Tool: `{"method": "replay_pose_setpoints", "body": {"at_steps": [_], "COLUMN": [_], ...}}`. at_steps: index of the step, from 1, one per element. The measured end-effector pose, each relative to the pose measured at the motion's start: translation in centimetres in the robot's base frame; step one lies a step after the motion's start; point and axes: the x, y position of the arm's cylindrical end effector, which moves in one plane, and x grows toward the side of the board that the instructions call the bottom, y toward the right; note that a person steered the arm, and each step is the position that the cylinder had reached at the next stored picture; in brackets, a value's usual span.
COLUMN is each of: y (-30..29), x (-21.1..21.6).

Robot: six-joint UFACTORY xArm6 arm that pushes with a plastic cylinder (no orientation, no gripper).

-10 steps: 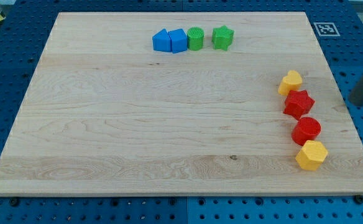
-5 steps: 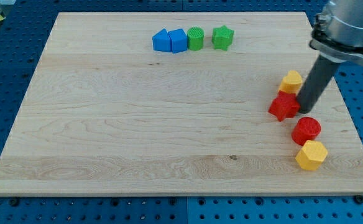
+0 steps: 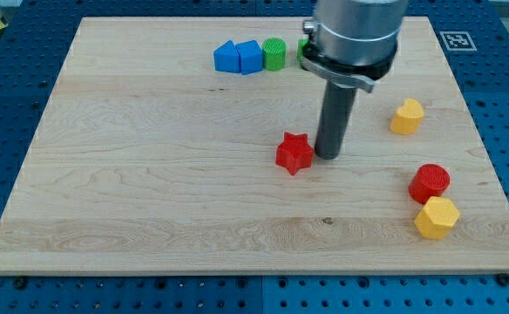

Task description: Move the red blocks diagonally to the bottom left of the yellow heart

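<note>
Red star block (image 3: 295, 153) touches my tip (image 3: 328, 156) on wooden board (image 3: 150, 174).

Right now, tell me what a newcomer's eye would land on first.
The big dark rod ending in my tip stands mid-board, just at the view's right of the red star. At the view's right edge sit the yellow heart, the red cylinder and the yellow hexagon.

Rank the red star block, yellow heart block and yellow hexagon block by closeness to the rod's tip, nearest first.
From my tip:
1. Red star block, just to the view's left.
2. Yellow heart block, toward the upper right.
3. Yellow hexagon block, at the lower right.
</note>
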Motion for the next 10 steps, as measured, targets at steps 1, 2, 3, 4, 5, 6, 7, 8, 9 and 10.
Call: {"method": "replay_pose_setpoints", "body": {"at_steps": [1, 2, 3, 4, 5, 6, 7, 8, 9, 10], "y": [4.5, 9.1, 14.4, 17.7, 17.8, 16.9, 14.9, 12.9, 11.4, 9.9], "x": [0.0, 0.0, 0.6, 3.8, 5.5, 5.5, 5.5, 5.5, 5.5, 5.7]}}
